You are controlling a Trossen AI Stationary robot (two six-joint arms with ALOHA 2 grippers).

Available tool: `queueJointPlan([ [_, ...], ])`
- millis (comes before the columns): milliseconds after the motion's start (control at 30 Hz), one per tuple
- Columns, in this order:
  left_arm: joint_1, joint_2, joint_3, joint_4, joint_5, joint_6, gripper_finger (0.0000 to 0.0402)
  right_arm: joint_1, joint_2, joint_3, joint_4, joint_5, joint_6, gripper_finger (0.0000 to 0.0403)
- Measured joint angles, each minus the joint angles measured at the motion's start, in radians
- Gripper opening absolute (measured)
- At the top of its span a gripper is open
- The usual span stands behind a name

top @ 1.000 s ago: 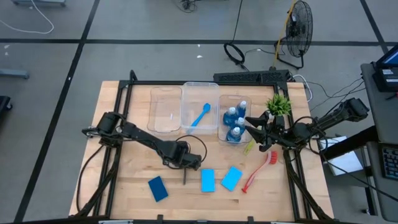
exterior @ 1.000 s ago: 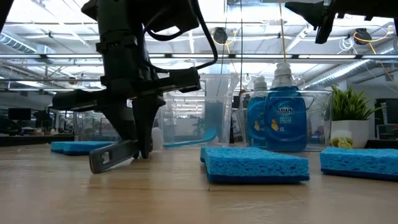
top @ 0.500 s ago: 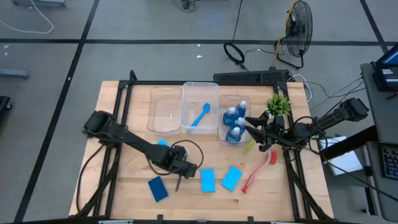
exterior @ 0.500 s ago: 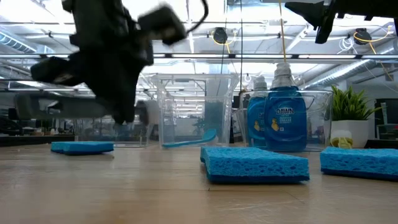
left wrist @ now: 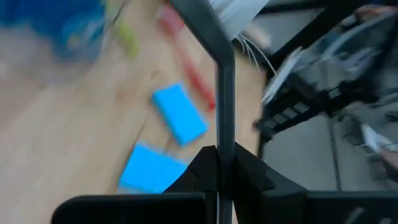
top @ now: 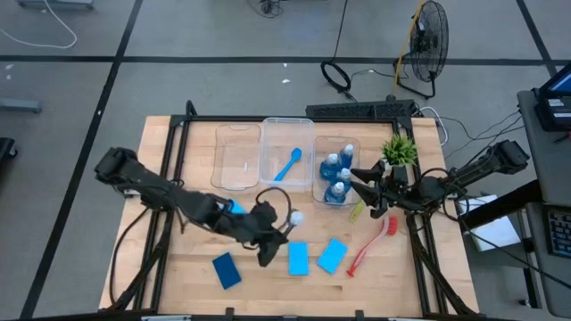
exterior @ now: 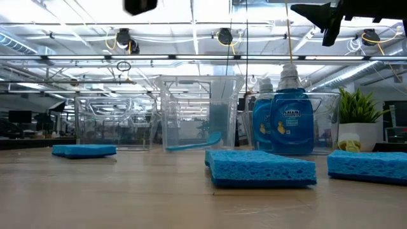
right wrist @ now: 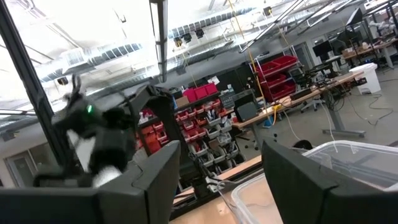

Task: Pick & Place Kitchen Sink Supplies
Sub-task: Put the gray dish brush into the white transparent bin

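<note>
My left gripper (top: 272,242) hangs over the table's middle, shut on a slim grey brush (left wrist: 219,93) with a white head (top: 292,217). Below it lie blue sponges: a darker one (top: 227,270) and two lighter ones (top: 298,258) (top: 332,255), flat on the wood. A blue spoon (top: 287,165) rests in the middle clear bin, and blue bottles (top: 337,174) stand in the right bin. A red brush (top: 370,245) and a yellow-green brush (top: 357,210) lie at the right. My right gripper (right wrist: 214,186) waits open above the table, near the bottles. My left gripper pinches the grey brush's handle (left wrist: 221,140) between its two fingers, which lie across it. The handle runs up from the fingers to the white head (left wrist: 239,12). The brush is lifted clear of the table. The gripper's body hides the handle's other end.
Three clear bins (top: 237,156) stand in a row at the table's far side. A small green potted plant (top: 399,150) stands beside the right one. Another blue sponge (top: 234,207) shows partly under my left arm. Bare wood lies along the table's near edge.
My left gripper has risen steeply from the table with the grey brush and rolled about its own line, leaving the low view at the top. The brush, held slanting with one end at the table, is now lifted clear, its white head turned toward the bins.
</note>
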Motion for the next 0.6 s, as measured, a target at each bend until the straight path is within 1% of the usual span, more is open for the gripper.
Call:
queueJointPlan([
  [67, 0.022, -0.019, 0.0, 0.048, 0.026, 0.072, 0.0019, 0.0, 0.0, 0.0, -0.004, 0.0, 0.0, 0.0212],
  [133, 0.043, -0.036, 0.0, 0.071, 0.075, 0.14, 0.0019, 0.0, 0.0, 0.0, -0.007, 0.0, 0.0, 0.0212],
  [300, 0.094, -0.033, 0.001, 0.218, 0.316, 0.266, 0.0019, 0.0, 0.0, 0.0, -0.008, -0.001, 0.0, 0.0212],
  [367, 0.108, -0.036, 0.001, 0.264, 0.386, 0.303, 0.0019, 0.0, 0.0, 0.0, -0.007, 0.0, 0.0, 0.0212],
  [500, 0.13, -0.035, 0.001, 0.27, 0.457, 0.334, 0.0019, 0.0, 0.0, 0.0, -0.008, 0.0, 0.0, 0.0212],
  [600, 0.139, -0.035, 0.001, 0.27, 0.478, 0.334, 0.0019, 0.0, 0.0, 0.0, -0.008, 0.0, 0.0, 0.0212],
])
